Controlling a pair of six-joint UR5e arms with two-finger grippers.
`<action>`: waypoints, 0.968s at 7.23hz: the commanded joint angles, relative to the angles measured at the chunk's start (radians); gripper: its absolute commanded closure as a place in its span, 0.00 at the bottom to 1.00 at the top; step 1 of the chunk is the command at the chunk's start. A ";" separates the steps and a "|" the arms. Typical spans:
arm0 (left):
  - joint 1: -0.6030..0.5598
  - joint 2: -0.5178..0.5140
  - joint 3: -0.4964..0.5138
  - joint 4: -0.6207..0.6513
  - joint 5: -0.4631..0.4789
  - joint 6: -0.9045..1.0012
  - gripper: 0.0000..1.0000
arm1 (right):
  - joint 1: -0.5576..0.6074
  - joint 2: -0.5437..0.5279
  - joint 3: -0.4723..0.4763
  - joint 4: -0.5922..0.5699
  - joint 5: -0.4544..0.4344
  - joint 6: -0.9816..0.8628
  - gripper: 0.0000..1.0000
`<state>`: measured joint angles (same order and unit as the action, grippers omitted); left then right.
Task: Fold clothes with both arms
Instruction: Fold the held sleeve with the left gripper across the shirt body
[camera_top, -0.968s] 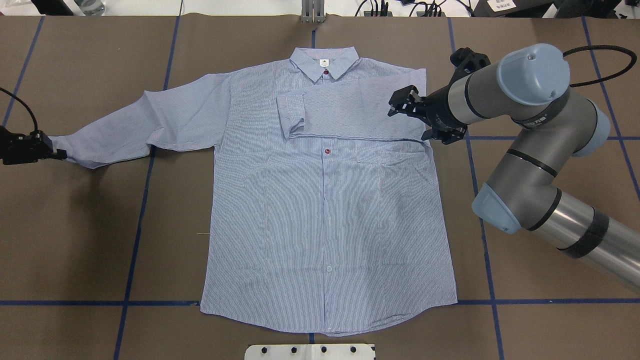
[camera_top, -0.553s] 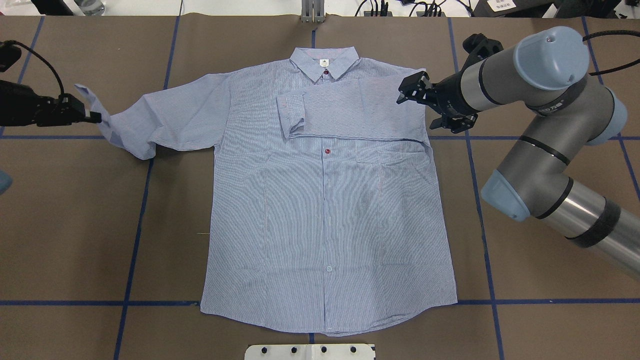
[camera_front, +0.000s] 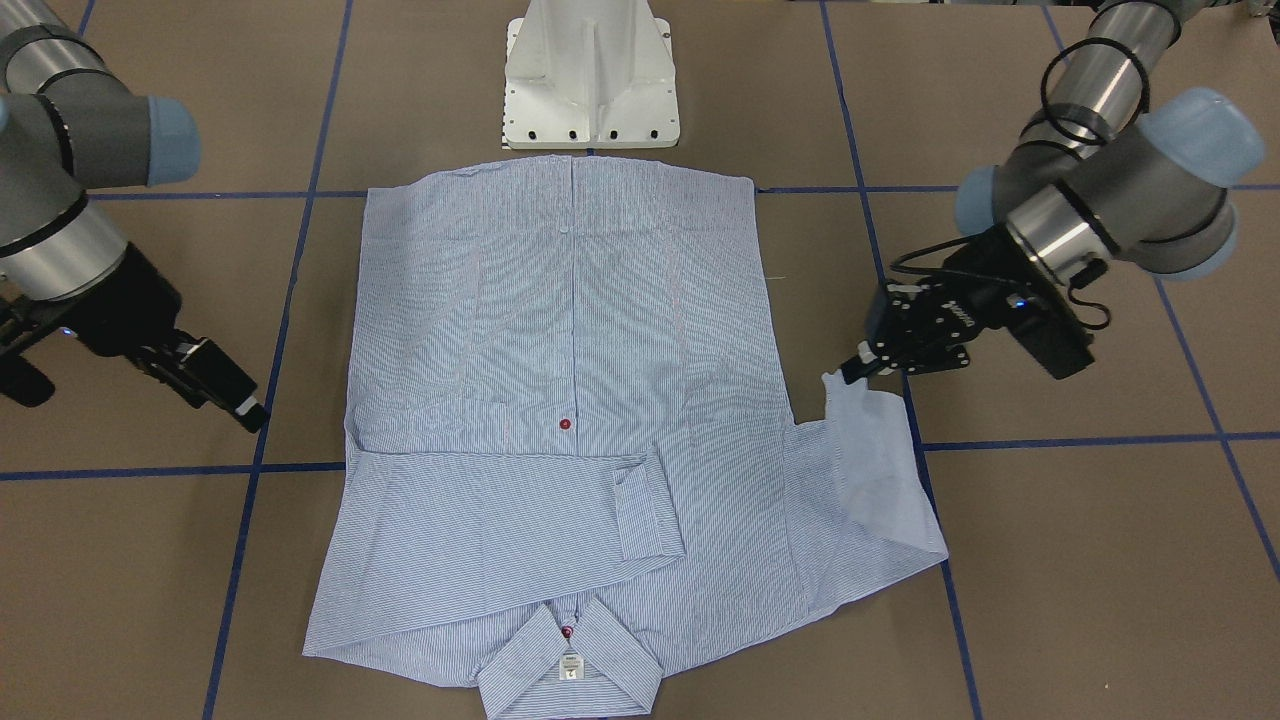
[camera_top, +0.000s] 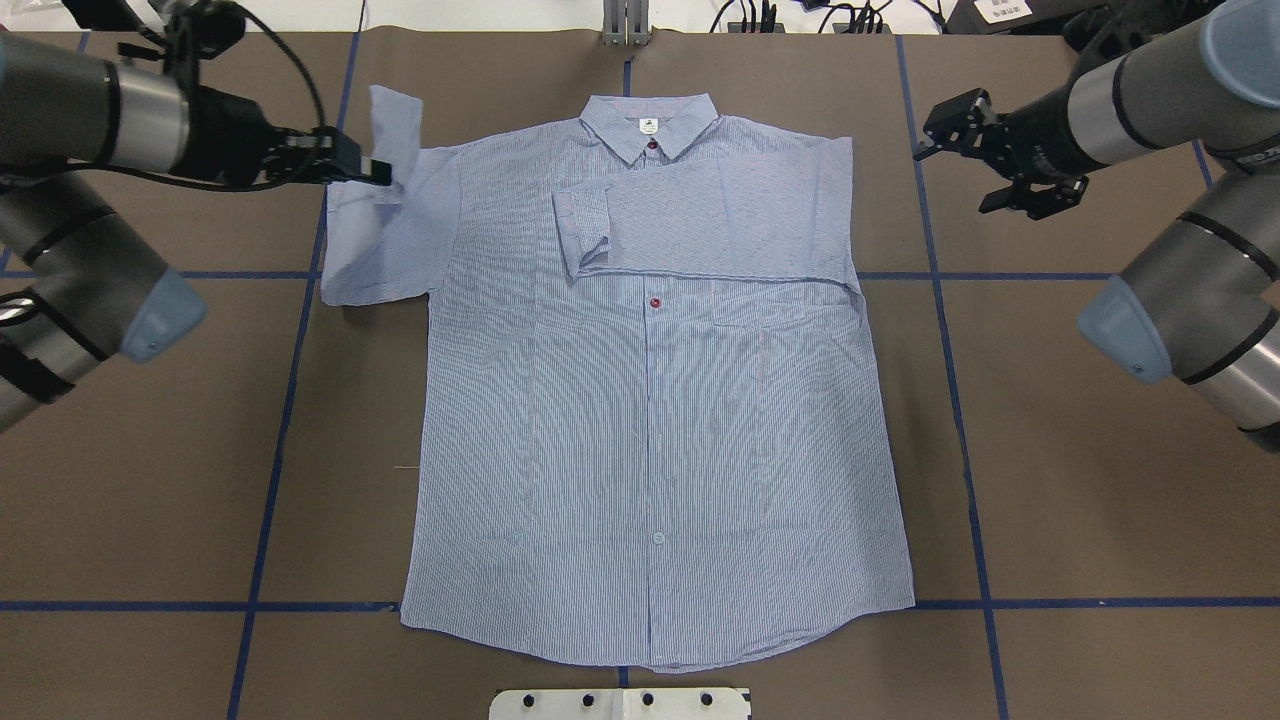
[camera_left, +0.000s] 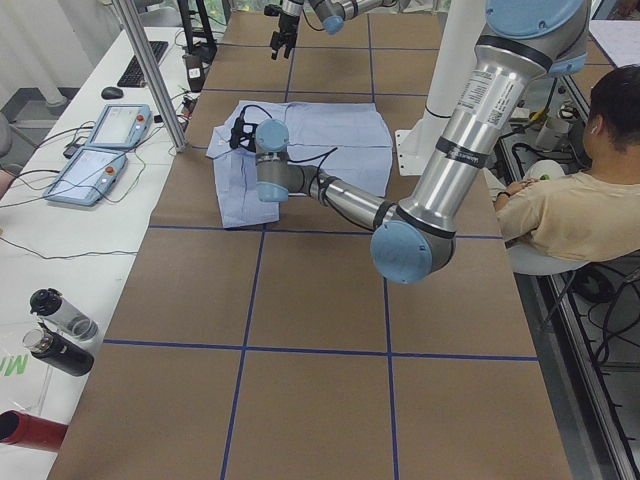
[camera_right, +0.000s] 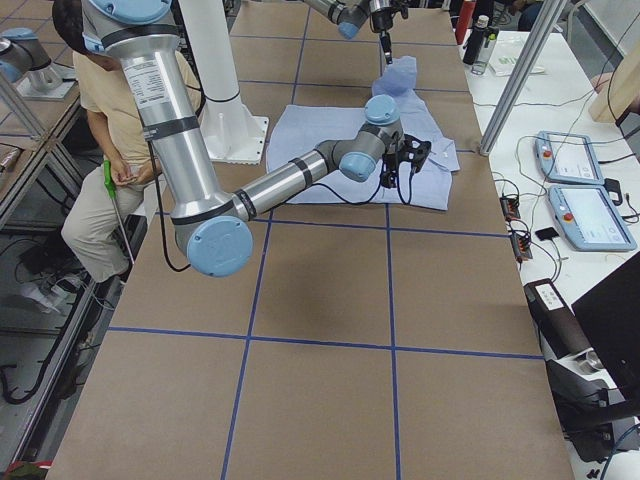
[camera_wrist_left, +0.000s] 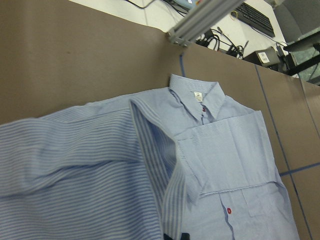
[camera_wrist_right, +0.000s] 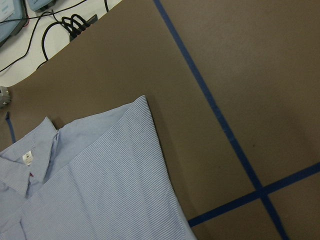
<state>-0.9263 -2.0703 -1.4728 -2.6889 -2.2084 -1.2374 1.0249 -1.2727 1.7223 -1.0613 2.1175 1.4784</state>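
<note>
now | left hand (camera_top: 380, 174) grips shirt (camera_top: 650, 420) sleeve | right hand (camera_top: 953, 178) wide, clear of shirt

Bright, even light from above. Soft, faint shadows edge the light blue striped shirt (camera_top: 650, 420) on the matte brown table (camera_top: 150, 480). Sharp except for slight blur on the moving arms and grippers; left wrist view's nearest cloth slightly soft.

1. The left arm (camera_top: 70, 105) reaches in level across the table. The left gripper (camera_top: 378, 172) is raised, jaws pinched on the shirt sleeve (camera_top: 395, 120).
2. The right arm (camera_top: 1140, 85) is bent at the elbow. The right gripper (camera_top: 950, 178) points inward, jaws apart, holding nothing.
</note>
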 joint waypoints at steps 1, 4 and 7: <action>0.183 -0.210 0.011 0.275 0.219 0.052 1.00 | 0.069 -0.072 -0.006 -0.002 0.015 -0.156 0.00; 0.265 -0.344 0.130 0.290 0.355 -0.026 1.00 | 0.089 -0.105 0.002 0.001 0.013 -0.165 0.00; 0.293 -0.404 0.167 0.285 0.372 -0.033 1.00 | 0.093 -0.106 0.014 0.000 0.013 -0.165 0.00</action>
<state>-0.6506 -2.4505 -1.3222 -2.4029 -1.8424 -1.2656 1.1167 -1.3779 1.7354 -1.0603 2.1315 1.3133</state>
